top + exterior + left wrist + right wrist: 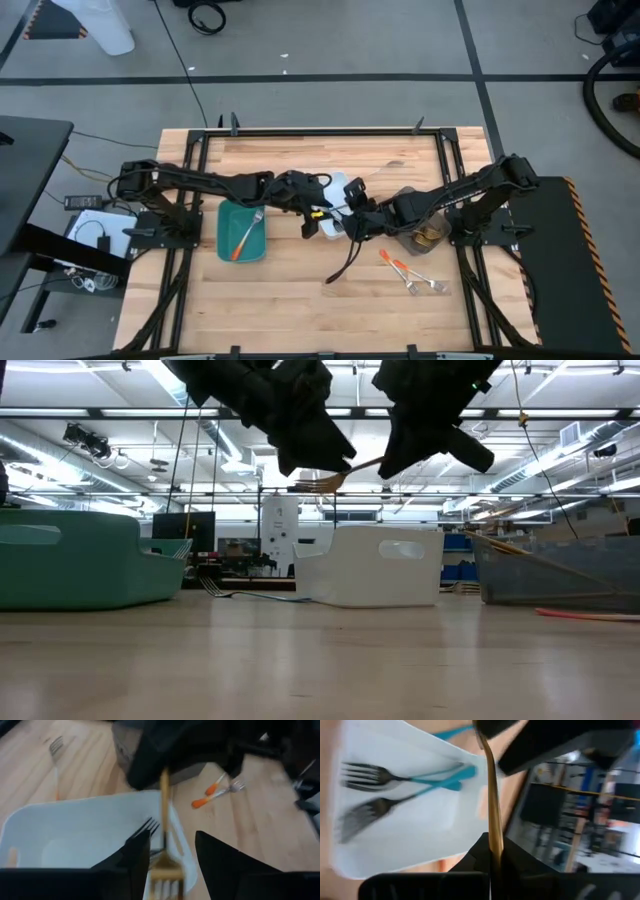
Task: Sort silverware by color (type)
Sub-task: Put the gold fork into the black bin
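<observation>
Gold fork [335, 477] lies near-level, tines toward left end effector [300, 435].

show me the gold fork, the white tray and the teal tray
gold fork [322, 481], low view, on its tines
white tray [380, 565], low view, on its front wall
teal tray [225, 245], high view, on its left rim

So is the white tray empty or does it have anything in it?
Not empty: the white tray holds two blue-handled forks, seen in the right wrist view.

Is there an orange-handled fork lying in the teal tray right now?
Yes, the high view shows an orange-handled fork lying slantwise inside the teal tray.
</observation>
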Controlling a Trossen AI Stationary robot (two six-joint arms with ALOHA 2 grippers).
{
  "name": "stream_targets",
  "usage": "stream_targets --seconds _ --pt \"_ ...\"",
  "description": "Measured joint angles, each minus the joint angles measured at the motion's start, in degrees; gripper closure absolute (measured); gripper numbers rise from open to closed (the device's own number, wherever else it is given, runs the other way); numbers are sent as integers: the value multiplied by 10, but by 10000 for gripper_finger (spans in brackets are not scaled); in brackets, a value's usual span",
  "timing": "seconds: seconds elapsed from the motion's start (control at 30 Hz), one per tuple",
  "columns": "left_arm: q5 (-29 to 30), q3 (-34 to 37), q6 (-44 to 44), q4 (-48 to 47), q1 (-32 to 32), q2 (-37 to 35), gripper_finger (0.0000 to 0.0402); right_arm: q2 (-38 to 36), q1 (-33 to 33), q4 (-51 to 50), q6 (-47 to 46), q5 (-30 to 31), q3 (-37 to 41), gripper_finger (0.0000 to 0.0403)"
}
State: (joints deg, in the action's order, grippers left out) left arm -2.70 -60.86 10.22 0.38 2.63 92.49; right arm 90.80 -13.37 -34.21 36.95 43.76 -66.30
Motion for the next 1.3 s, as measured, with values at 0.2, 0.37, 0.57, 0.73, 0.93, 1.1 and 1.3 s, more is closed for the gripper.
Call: stream_targets --seconds 0.2,0.37,0.57,0.73,0.93,1.1,1.3 --pt "-18 0 25 26 1 9 246 0 0 33 70 27 0 383" --pt "-7 0 21 24 0 9 264 0 -4 48 101 41 0 382" --pt "-4 0 7 24 4 9 328 0 -11 64 127 43 0 382" --pt "-5 0 -17 24 4 9 383 0 -16 64 125 43 0 381" --pt "3 0 -21 23 4 9 383 0 -15 62 86 42 0 380" --pt "13 0 -22 24 5 9 383 0 -15 63 40 45 0 367" --pt "19 0 -16 22 11 9 383 0 -15 76 22 44 0 309"
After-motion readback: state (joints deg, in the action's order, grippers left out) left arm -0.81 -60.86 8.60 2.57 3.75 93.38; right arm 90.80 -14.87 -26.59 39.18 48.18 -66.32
